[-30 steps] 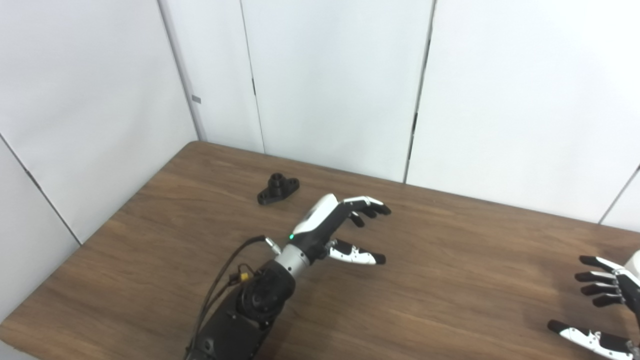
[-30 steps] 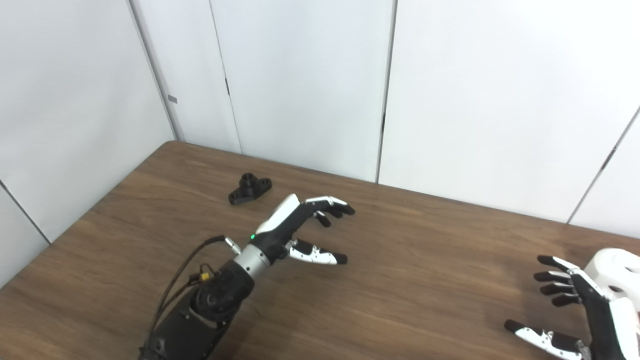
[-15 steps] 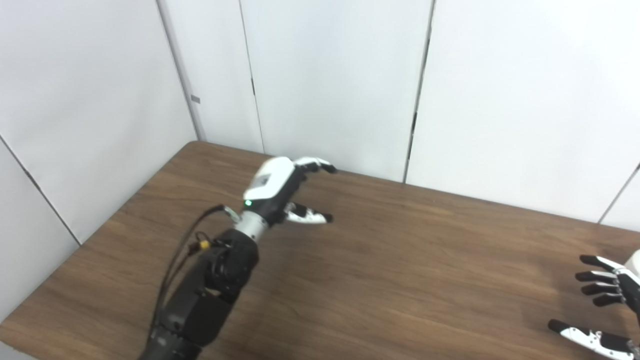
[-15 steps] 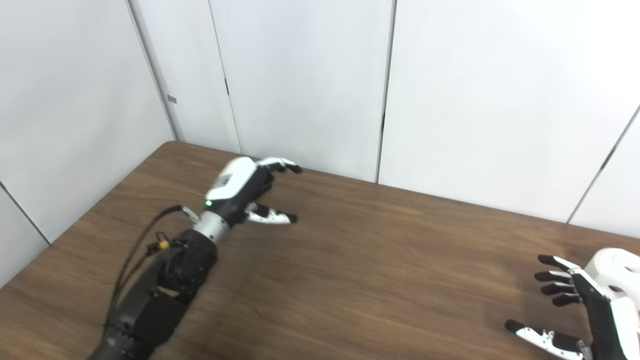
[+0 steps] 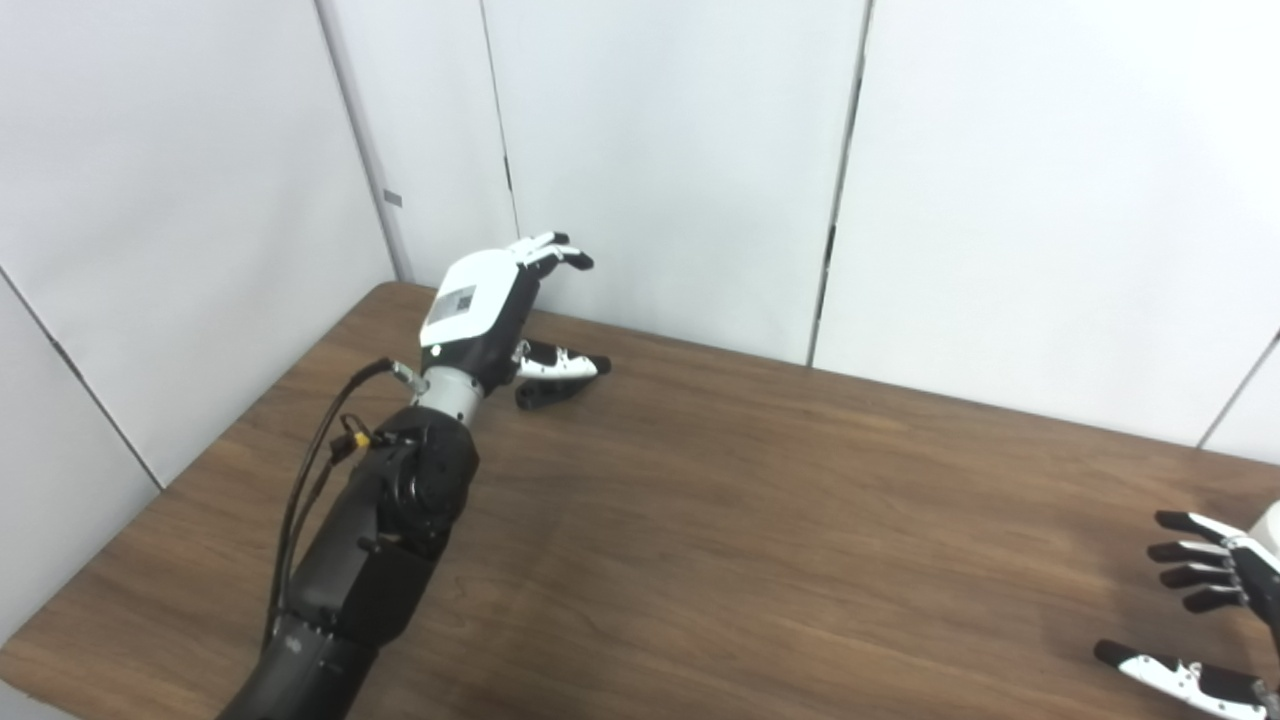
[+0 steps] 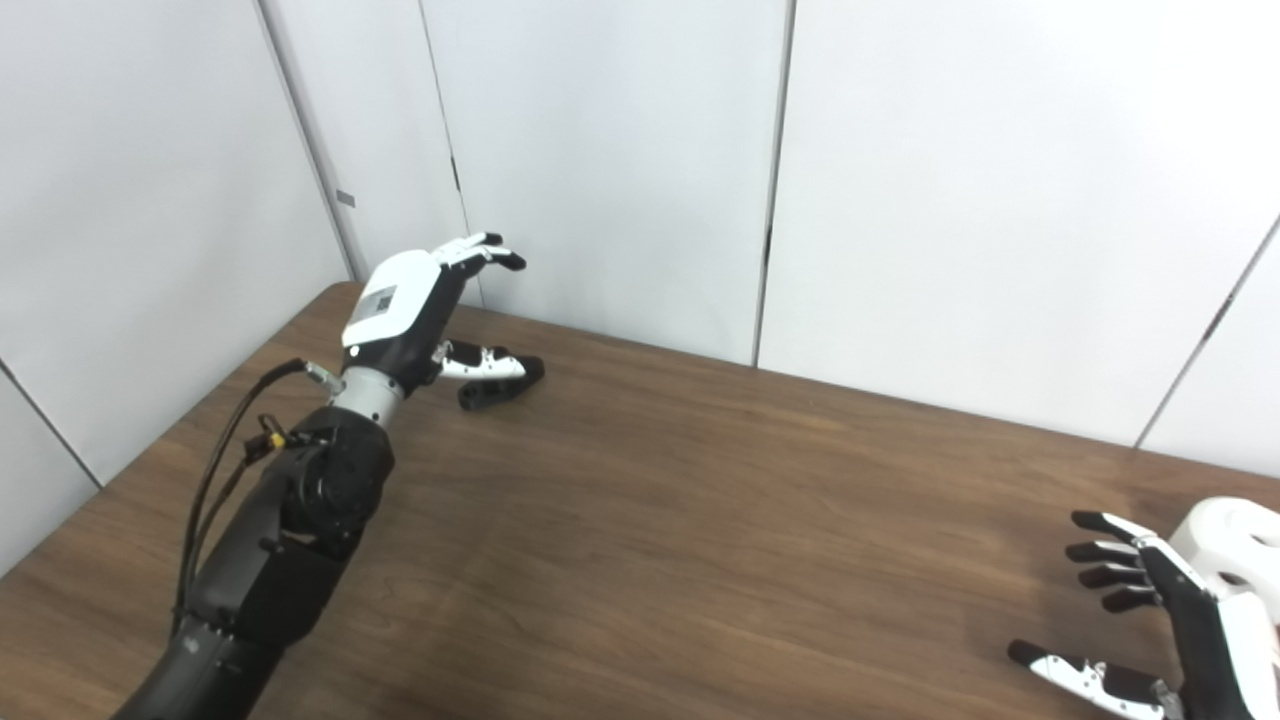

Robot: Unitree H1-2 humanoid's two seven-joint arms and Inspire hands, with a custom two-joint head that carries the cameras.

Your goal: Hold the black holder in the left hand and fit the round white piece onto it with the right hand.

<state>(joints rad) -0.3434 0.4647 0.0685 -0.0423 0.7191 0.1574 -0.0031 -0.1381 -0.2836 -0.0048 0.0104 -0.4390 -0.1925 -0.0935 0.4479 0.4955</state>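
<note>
Left hand (image 5: 490, 305) reached one black holder (image 5: 545, 392) — fingers spread.

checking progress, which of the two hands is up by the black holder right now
The left hand, open at the table's far left corner with its thumb over the black holder. The right hand is open at the near right, beside the round white piece.

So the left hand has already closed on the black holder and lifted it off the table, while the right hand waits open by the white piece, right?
Not quite. In the right eye view the left hand is open above the black holder, which lies on the table. The right hand does wait open by the white piece.
</note>
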